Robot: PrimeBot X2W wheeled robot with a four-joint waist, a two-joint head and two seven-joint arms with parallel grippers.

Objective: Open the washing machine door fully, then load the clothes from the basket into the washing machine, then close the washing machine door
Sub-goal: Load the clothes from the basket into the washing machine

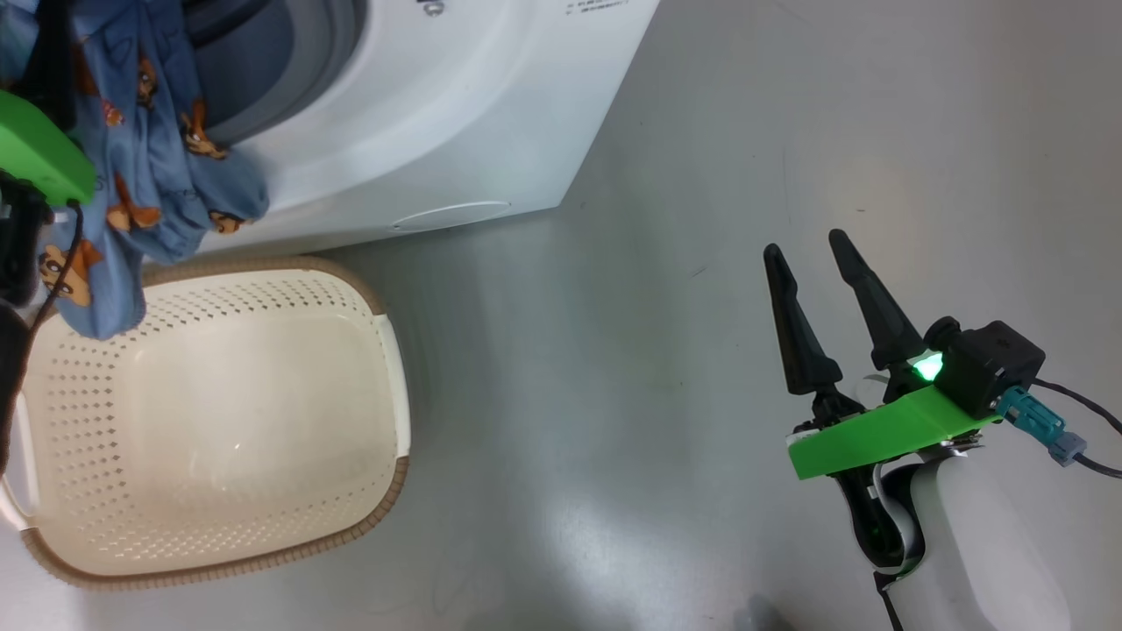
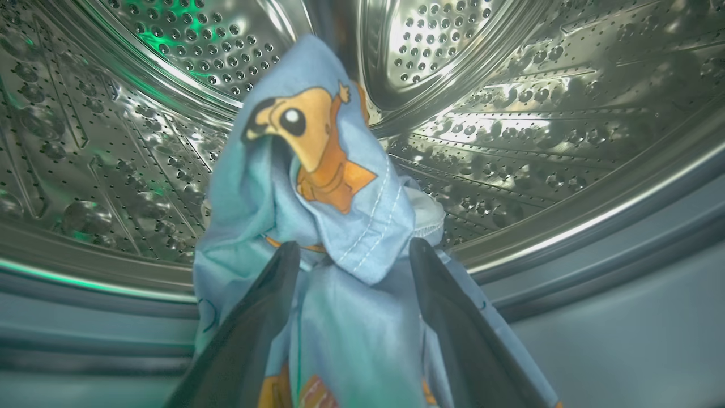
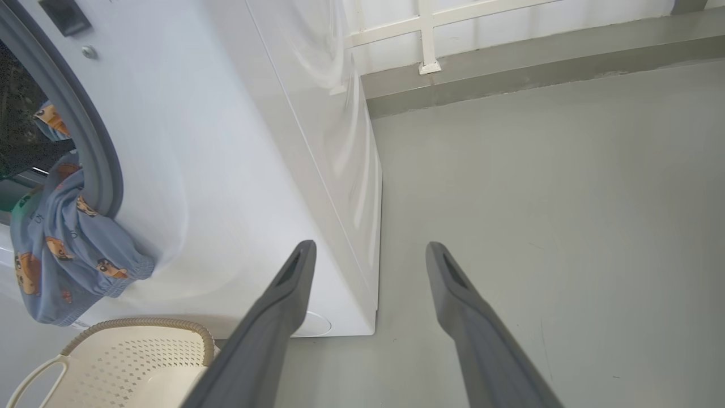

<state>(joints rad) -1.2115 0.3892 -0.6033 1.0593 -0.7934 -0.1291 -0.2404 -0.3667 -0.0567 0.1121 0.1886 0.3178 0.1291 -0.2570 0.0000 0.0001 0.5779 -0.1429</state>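
Okay, grey floor (image 1: 666, 350), washer (image 1: 456, 114) ahead. I see left claw (image 2: 354, 249) spread wide at drum (image 2: 510, 141), clothes (image 2: 340, 317) bunched between jaws, hanging out over seal (image 3: 105, 164). Right claw (image 1: 805, 243) wide, empty. Basket (image 1: 390, 368) beside washer.

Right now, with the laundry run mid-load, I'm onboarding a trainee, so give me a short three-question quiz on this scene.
1. True or false: the basket has nothing lying in it.
2. Where are the bear-print clothes relative to the washing machine? A) wholly inside; B) draped over its opening's rim, part hanging outside; C) in the basket.
3. What does the right hand hold?
Key: 1 true. 2 B. 3 nothing; its fingers stand apart above the floor.
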